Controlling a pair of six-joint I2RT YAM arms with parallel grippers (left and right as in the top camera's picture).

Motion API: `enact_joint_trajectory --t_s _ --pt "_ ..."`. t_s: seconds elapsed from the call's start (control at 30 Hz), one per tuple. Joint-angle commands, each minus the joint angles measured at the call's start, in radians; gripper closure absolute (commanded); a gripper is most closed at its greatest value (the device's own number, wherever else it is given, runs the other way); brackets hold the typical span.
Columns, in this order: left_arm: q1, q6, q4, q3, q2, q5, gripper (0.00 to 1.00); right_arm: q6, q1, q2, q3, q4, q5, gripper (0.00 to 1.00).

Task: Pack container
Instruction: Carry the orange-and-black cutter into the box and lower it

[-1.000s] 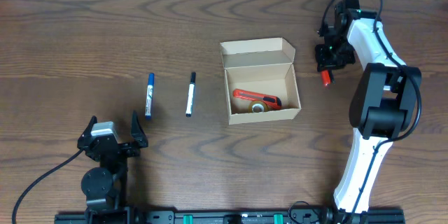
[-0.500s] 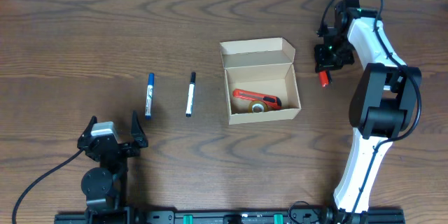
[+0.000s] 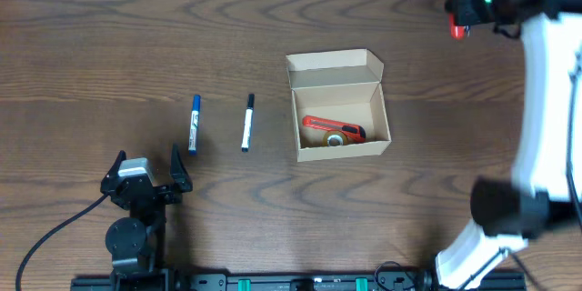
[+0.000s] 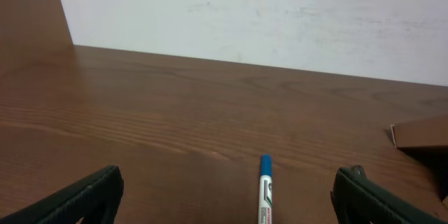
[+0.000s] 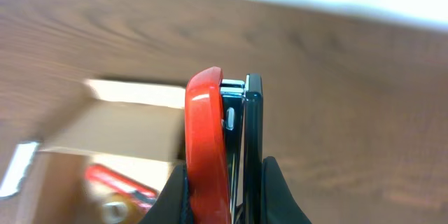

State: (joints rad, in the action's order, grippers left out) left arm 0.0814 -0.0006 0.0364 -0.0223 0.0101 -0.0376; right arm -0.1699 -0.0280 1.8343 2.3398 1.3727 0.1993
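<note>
My left hand (image 3: 147, 162) is resting released, jaws wide, at the near edge of the desk (image 3: 82, 45), at 8 o'clock from the container (image 3: 344, 152). Beyond it, a blue marker (image 3: 194, 124) and a black marker (image 3: 247, 122) are lying unpacked at the container's 9 o'clock. The container is sitting mid-desk with its flap open at 12 o'clock, holding a red tool (image 3: 333, 127) and a small roll (image 3: 336, 140). My right hand (image 3: 464, 5) is hovering at its 1 o'clock, clenched on a red-and-black item (image 5: 208, 140).

Judged step: carrying this item in. The next move requires travelling toward 7 o'clock, centring over the opening, lowering and releasing.

Marker labels are too small to read. The container is showing no print.
</note>
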Motion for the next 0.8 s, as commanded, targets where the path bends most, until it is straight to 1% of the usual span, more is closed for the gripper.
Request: enact_joint_trajectory --t_s 0.0,0.1,0.2,0.3,0.43,0.57,0.67,0.77 --pt "-0.003 0.000 0.040 0.018 -0.006 0.019 0.05 -0.113 0.078 -0.078 0.008 0.035 0.138 0.98" --pt "-0.003 0.000 0.040 0.018 -0.006 0.019 0.05 -0.185 0.148 -0.122 0.007 0.087 0.141 0.98" --pt "-0.003 0.000 0.040 0.018 -0.006 0.019 0.05 -0.222 0.209 -0.126 -0.006 0.139 0.140 0.98" --pt "-0.003 0.000 0.040 0.018 -0.006 0.019 0.05 -0.244 0.247 -0.119 -0.092 0.140 0.127 0.98" --pt "-0.003 0.000 0.040 0.018 -0.006 0.019 0.05 -0.247 0.265 -0.119 -0.277 0.068 0.148 0.98" --pt "-0.003 0.000 0.040 0.018 -0.006 0.019 0.05 -0.246 0.287 -0.109 -0.492 -0.041 0.148 0.98" --pt "-0.003 0.000 0.040 0.018 -0.006 0.019 0.05 -0.241 0.311 -0.086 -0.616 -0.108 0.145 0.98" --pt "-0.003 0.000 0.040 0.018 -0.006 0.019 0.05 -0.235 0.335 -0.051 -0.705 -0.154 0.146 0.98"
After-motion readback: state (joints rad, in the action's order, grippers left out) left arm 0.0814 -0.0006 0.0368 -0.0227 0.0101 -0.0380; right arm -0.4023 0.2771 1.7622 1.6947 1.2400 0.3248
